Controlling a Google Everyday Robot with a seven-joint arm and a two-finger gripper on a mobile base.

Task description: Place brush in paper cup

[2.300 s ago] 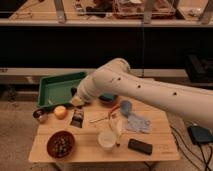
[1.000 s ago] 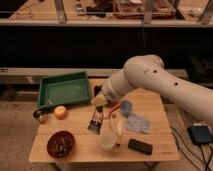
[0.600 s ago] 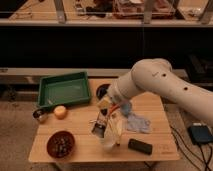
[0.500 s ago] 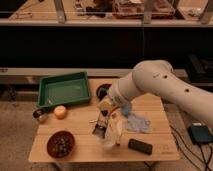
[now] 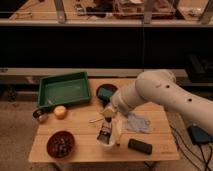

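On the tabletop (image 5: 80, 131), the hand (image 5: 108, 114) grips the brush (image 5: 105, 131) by its handle, head hanging down above the paper cup (image 5: 110, 144), apparently lined up for release. Right lies a black slab (image 5: 140, 146).

Black brush (image 5: 104, 132) tilted, head down over white paper cup (image 5: 110, 145), near table's front edge

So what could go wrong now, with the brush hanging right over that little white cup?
The gripper holds the brush tilted, its head above the paper cup rim. It could catch the rim and tip the light cup over. Let go off-centre, it might fall onto the table. The cup also sits near the front edge.
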